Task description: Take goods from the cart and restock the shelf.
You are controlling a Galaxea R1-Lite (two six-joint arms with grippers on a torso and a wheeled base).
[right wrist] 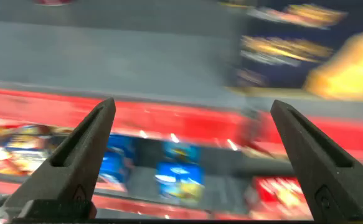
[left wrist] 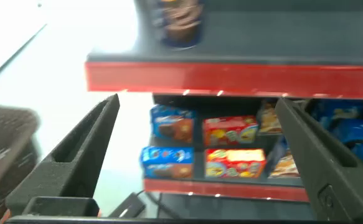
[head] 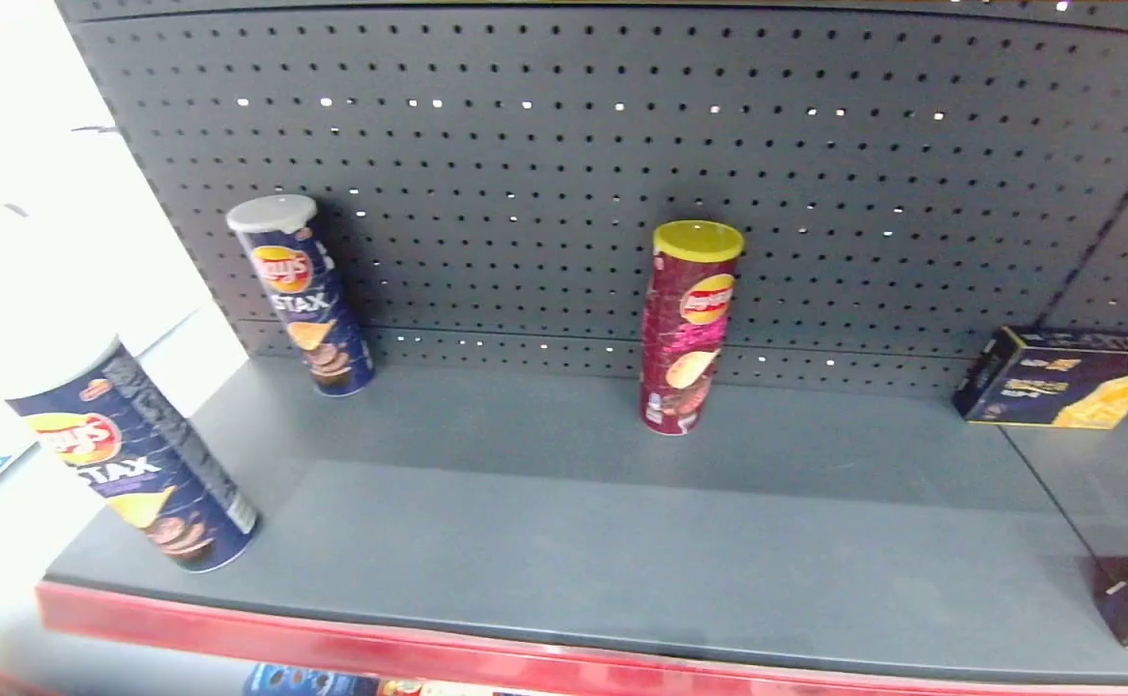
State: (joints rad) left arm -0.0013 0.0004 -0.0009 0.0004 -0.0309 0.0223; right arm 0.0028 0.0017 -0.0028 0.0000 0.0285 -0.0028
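Both left hand (left wrist: 197,102) and right hand (right wrist: 193,104) gape empty below the shelved cans (head: 687,329).

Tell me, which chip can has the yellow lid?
The dark red can mid-shelf, by the back wall. The rear blue can has a grey lid; the front blue can stands at the left edge.

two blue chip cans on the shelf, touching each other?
Apart. Head view: the front blue chip can stands near the red lip, the rear blue chip can by the pegboard, with bare shelf between them.
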